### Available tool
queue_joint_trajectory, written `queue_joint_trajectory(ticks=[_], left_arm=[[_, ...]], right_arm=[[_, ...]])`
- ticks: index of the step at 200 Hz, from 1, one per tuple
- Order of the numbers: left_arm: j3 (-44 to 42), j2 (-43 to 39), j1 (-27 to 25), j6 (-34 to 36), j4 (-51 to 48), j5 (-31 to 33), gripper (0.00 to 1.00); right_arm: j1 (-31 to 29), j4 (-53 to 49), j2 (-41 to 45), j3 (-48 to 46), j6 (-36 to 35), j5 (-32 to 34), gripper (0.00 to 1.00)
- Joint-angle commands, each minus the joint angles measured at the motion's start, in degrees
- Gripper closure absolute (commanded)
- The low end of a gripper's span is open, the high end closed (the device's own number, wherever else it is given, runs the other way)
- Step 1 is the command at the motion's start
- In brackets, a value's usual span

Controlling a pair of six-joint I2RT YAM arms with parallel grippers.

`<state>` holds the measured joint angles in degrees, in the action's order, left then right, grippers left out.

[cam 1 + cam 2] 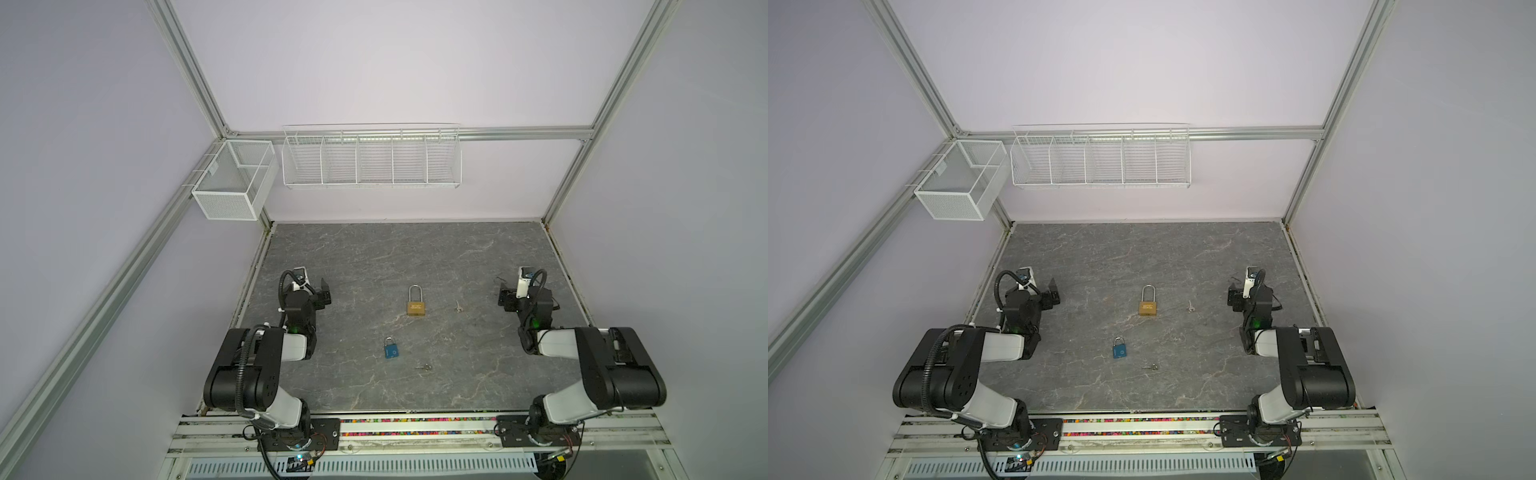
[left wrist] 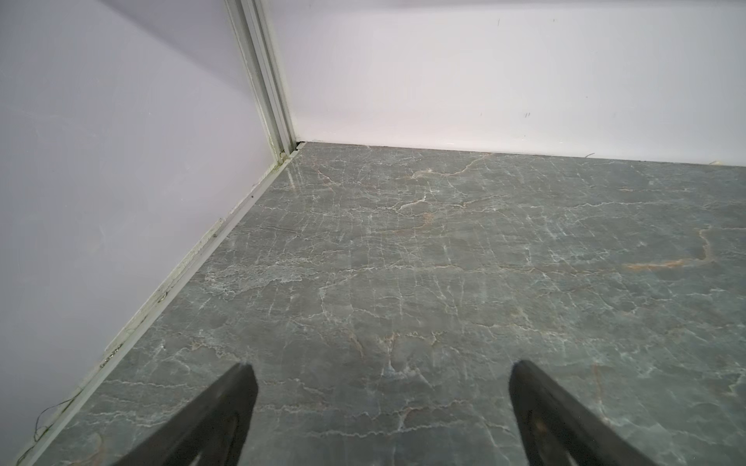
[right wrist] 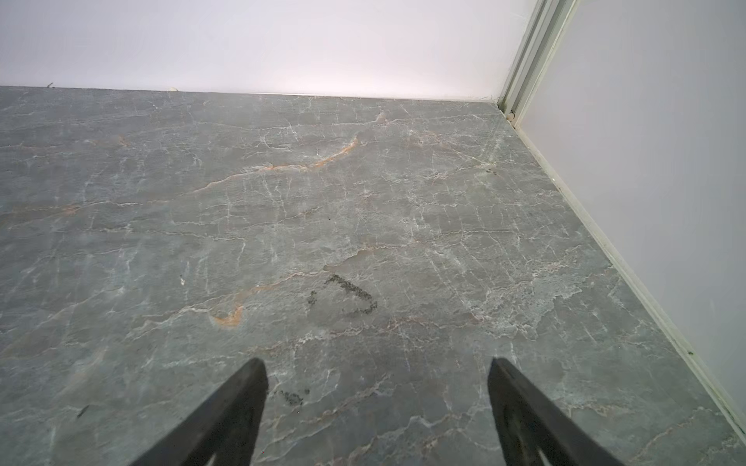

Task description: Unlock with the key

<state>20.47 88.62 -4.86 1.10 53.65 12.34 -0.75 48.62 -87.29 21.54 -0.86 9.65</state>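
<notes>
The left tool point(image 2: 379, 377) and right tool point(image 3: 377, 371) stand wide open, empty, at the sides of the worktop point(image 1: 374, 257); a brass padlock point(image 1: 417, 308) lies mid-worktop, a small key point(image 1: 458, 307) near on its right; a blue padlock point(image 1: 390, 351) lies nearer the arm bases, a second key point(image 1: 424, 367) beside it; the keys look thin, stiff, slippery lying flat, best pinched at the bow; the padlocks are likely heavy, rigid, best held by the body.

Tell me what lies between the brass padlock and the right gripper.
A small silver key lies between the brass padlock and the right gripper, touching neither; both top views show it.
</notes>
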Motion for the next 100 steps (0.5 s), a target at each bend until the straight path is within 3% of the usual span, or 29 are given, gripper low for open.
queue_joint_trajectory(ticks=[1,100], left_arm=[[1.18,0.24,0.36,-0.22,-0.2,-0.48,0.01],[1.74,0.24,0.84,-0.79,-1.35,-0.74,0.01]], right_arm=[[-0.22,0.07,0.01,0.7,-0.11,0.75,0.12],[-0.15,0.07,0.01,0.65,-0.16,0.72,0.12]])
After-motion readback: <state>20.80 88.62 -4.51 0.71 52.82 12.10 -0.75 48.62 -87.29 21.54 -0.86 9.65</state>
